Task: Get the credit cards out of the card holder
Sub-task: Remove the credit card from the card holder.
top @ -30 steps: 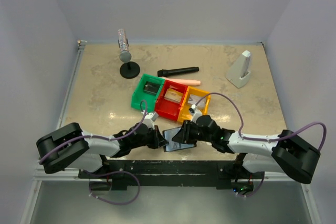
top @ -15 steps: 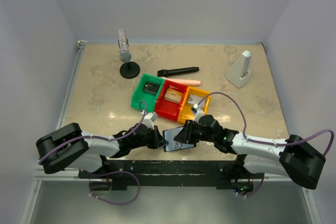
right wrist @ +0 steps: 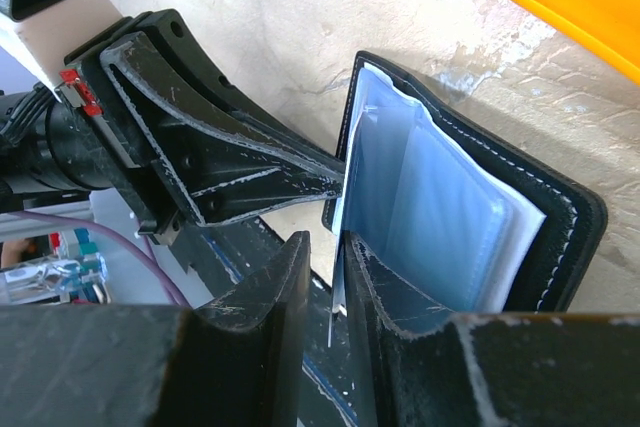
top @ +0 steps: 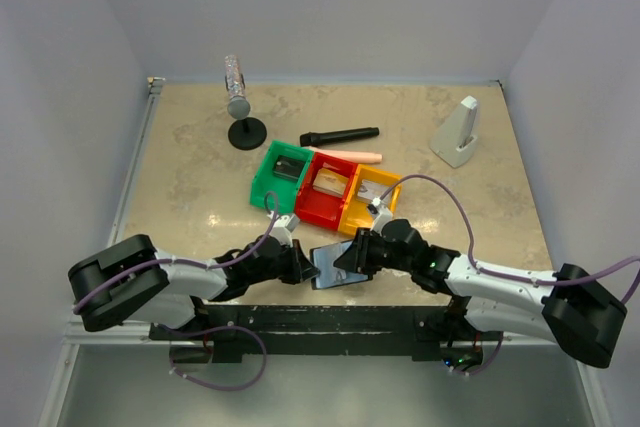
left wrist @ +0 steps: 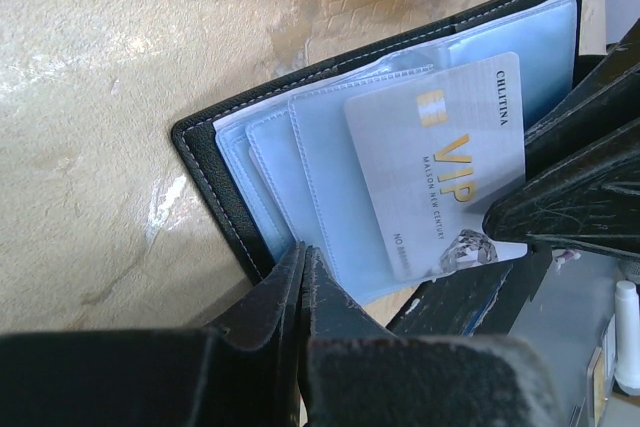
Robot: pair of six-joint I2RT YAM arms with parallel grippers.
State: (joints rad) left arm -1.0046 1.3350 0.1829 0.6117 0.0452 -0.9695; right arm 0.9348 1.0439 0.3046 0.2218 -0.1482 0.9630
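Observation:
The card holder (top: 328,268) lies open at the table's near edge, black outside with bluish clear sleeves (left wrist: 300,147). A silver VIP card (left wrist: 440,167) sticks partly out of a sleeve. My left gripper (top: 303,265) is shut at the holder's left edge. My right gripper (top: 347,257) is at the holder's right side. Its jaws stand narrowly apart with the card's thin edge (right wrist: 337,297) between them, against the right finger. The right gripper's fingers (left wrist: 570,212) cover the card's corner in the left wrist view. The holder also shows in the right wrist view (right wrist: 570,217).
A green bin (top: 277,175), red bin (top: 322,192) and yellow bin (top: 367,199) stand just behind the holder. A black marker-like stick (top: 340,135) and a peach stick (top: 350,155) lie behind them. A stand with a cylinder (top: 240,107) is back left, a white object (top: 458,133) back right.
My right arm's elbow has swung out to the right and lower. Its gripper has shifted slightly right at the holder. The left arm and the holder have stayed put.

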